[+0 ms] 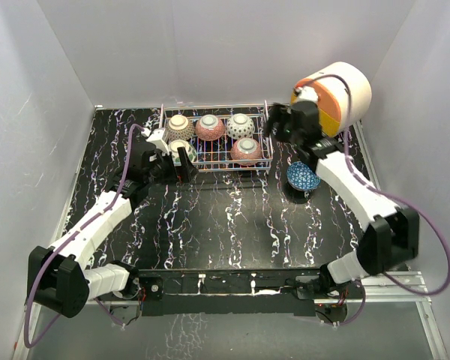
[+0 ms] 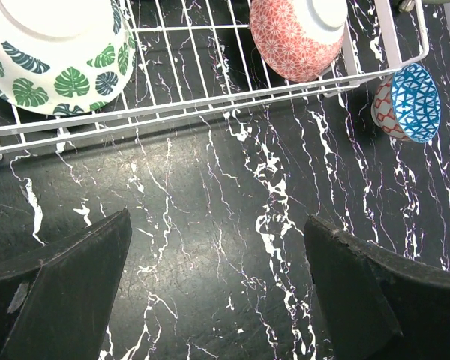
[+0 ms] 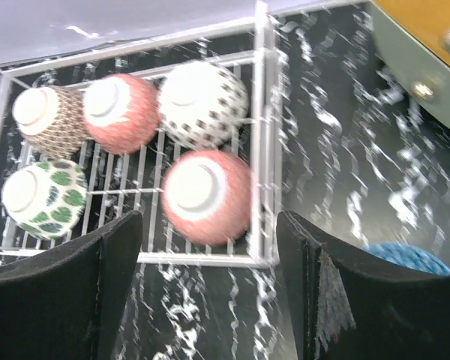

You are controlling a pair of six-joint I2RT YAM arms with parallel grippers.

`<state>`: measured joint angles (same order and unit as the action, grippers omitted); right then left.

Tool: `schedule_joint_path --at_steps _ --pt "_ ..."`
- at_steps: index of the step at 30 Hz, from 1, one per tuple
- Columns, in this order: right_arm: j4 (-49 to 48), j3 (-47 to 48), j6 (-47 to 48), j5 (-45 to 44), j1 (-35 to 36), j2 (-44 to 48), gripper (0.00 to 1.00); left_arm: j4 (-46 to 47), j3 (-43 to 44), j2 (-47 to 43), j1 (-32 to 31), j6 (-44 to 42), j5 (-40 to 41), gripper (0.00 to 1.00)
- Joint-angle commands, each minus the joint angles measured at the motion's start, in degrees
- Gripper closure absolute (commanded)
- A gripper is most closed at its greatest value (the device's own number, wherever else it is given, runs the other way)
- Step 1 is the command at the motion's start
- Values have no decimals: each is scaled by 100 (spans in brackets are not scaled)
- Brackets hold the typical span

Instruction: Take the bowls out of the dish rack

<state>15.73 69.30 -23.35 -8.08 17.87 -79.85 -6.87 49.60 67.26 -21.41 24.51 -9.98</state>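
Note:
The wire dish rack (image 1: 264, 154) stands at the back middle of the black marbled table. Several bowls sit upside down in it: a brown-patterned one (image 1: 178, 124), a pink-red one (image 1: 210, 127), a grey-white one (image 1: 240, 125), a second pink-red one (image 1: 245, 151) and a green-leaf one (image 1: 179, 147). Another bowl (image 1: 304, 177) stands on the table right of the rack, blue inside up. My left gripper (image 1: 181, 162) is open and empty in front of the rack's left end, just short of the green-leaf bowl (image 2: 56, 52). My right gripper (image 1: 283, 122) is open and empty above the rack's right end (image 3: 261, 150).
A big white cylinder with an orange-yellow face (image 1: 336, 94) lies at the back right, close behind my right arm. White walls close in the table at the back and on both sides. The blue-inside bowl shows in the left wrist view (image 2: 409, 101) and in the right wrist view (image 3: 405, 259).

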Motion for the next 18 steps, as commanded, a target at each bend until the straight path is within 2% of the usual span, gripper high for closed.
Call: schedule_joint_path --at_steps 1,7,13,18 --pt "163 1294 392 31 476 -1156 24 -11 41 -11 89 5 -148 3" --pt "655 2552 567 74 646 -2622 19 -105 25 -117 152 -27 -128 3" --pt "862 3072 724 -1 744 -3285 16 -260 17 -254 154 -112 -78 3" --pt "1016 3153 798 -158 868 -3530 16 -280 10 -257 163 -113 -117 3"
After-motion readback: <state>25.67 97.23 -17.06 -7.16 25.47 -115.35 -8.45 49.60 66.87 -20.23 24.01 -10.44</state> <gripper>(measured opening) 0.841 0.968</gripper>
